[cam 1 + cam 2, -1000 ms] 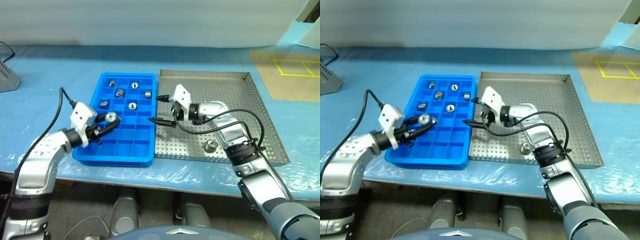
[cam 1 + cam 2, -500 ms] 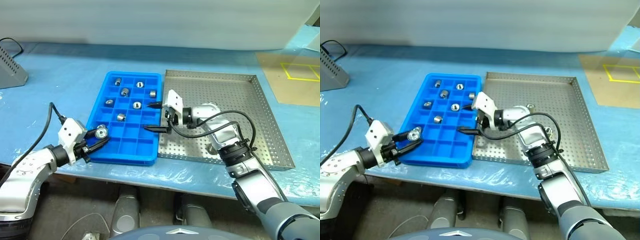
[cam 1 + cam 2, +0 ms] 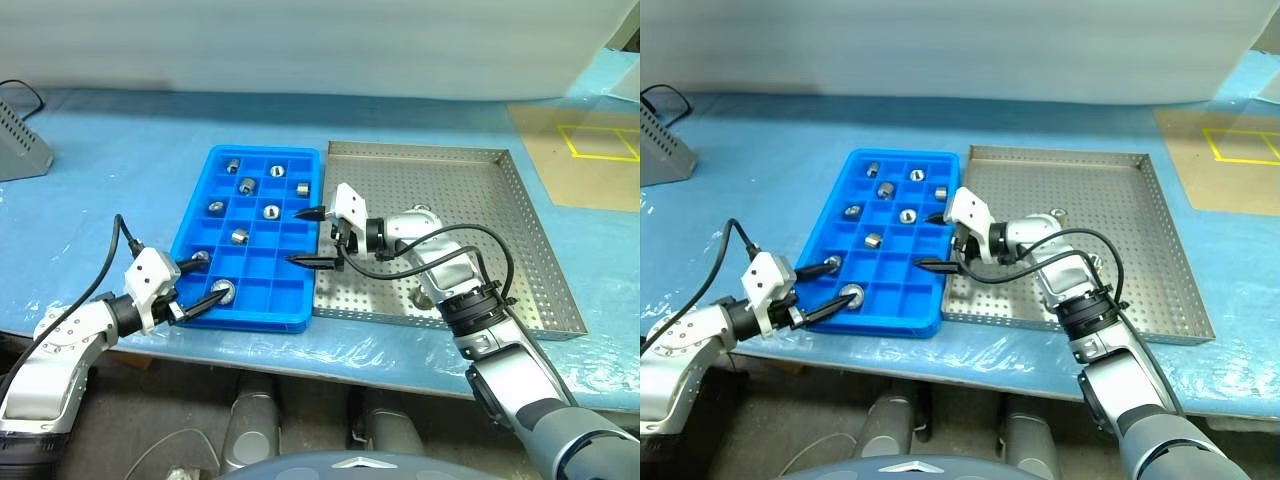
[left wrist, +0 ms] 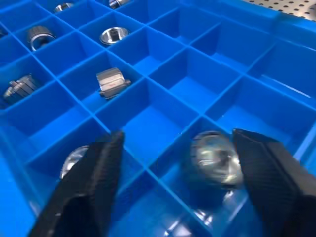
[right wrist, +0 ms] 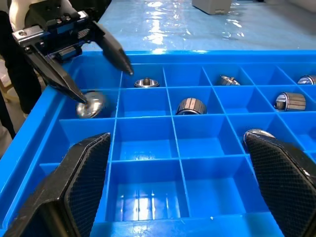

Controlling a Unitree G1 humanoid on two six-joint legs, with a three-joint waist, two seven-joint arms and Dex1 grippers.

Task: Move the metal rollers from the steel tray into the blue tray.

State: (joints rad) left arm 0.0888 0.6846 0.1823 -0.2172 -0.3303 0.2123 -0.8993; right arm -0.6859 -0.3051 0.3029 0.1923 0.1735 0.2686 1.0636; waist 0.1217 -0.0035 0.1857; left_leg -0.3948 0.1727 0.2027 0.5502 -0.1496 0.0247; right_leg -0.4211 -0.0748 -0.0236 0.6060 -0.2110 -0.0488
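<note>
Rollers point(image 3: 240, 236) lie scattered through the square cells of the blue tray point(image 3: 256, 313), most of them toward its far end, each in its own cell. At the tray's near left corner the left gripper point(image 3: 200, 282) has its two black fingers spread apart, and one roller point(image 3: 222, 291) sits between the fingertips beside the nearer one, in a cell of the front row; it looks released rather than pinched. Another roller point(image 4: 73, 159) shows in the neighbouring cell, partly behind a finger. The right gripper point(image 3: 309, 238) hovers over the tray's right edge, pointing left with its jaws wide and nothing between them. To the right, just beside the blue tray, the steel tray point(image 3: 520, 230) holds two rollers, one near the right forearm and one farther back behind the wrist.
</note>
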